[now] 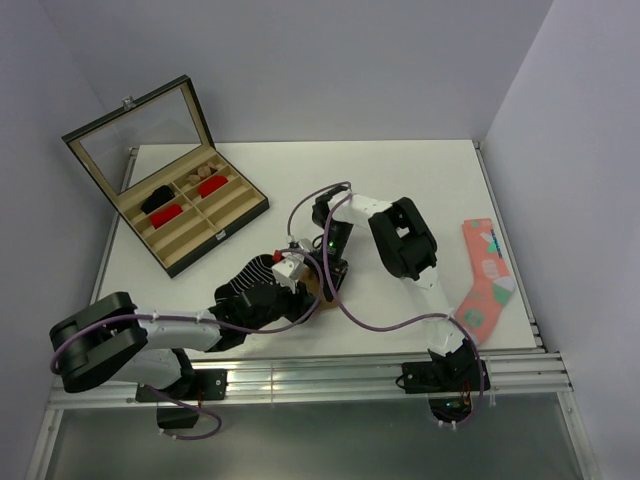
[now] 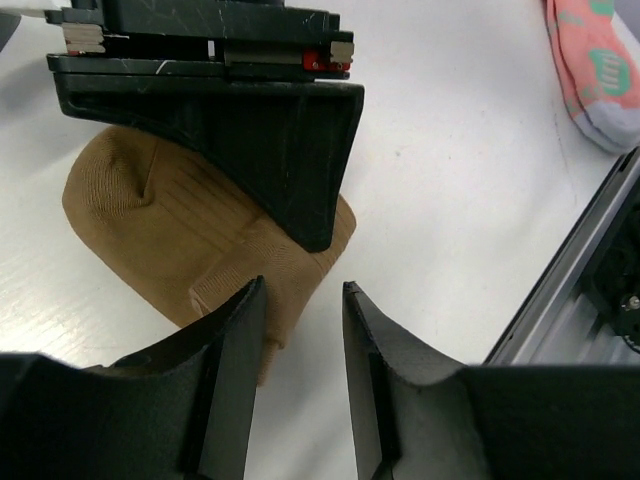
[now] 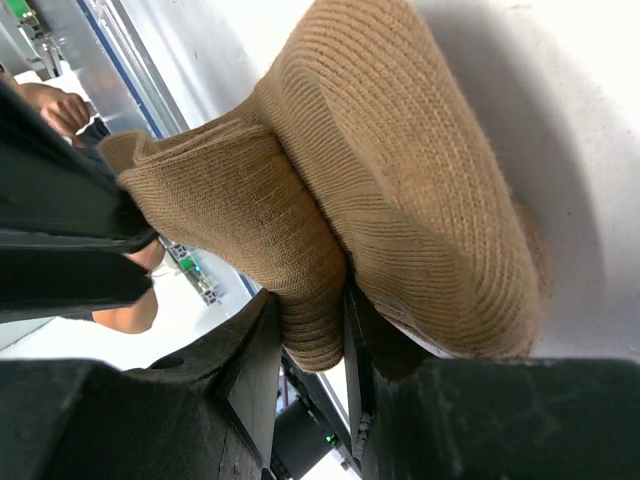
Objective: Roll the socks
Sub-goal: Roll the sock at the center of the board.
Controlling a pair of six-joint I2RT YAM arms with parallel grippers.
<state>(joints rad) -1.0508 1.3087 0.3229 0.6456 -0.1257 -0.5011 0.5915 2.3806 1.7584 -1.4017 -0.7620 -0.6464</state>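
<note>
1. The tan sock [image 2: 150, 230] lay bunched on the table [image 1: 400, 170] near its front edge, right where the two arms met.
2. It looked light, soft and limp. The ribbed knit would likely fold and sag wherever it was lifted, and a loose roll would probably spring open unless it was kept pressed down.
3. The knit looked grippy rather than slick, with nothing fragile about it. A pinch on a doubled fold or on the thick cuff edge seemed the safest hold.
4. The right gripper [image 3: 308, 300] was clamped on a fold of the tan sock, with fabric squeezed between its fingers.
5. The left gripper [image 2: 300, 295] stood with its jaws apart. Bare table showed in the gap, and a corner of the tan sock only touched the inside of one finger.
6. The black striped sock [image 1: 250, 275] appeared to lie just left of the grippers, partly under the left arm.
7. Counted:
   - one tan sock
   - one black striped sock
   - one coral-pink sock [image 1: 485, 280], well apart at the right edge
   - one open box [image 1: 225, 232]
   - two red bundles [image 1: 168, 213] inside the box
</note>
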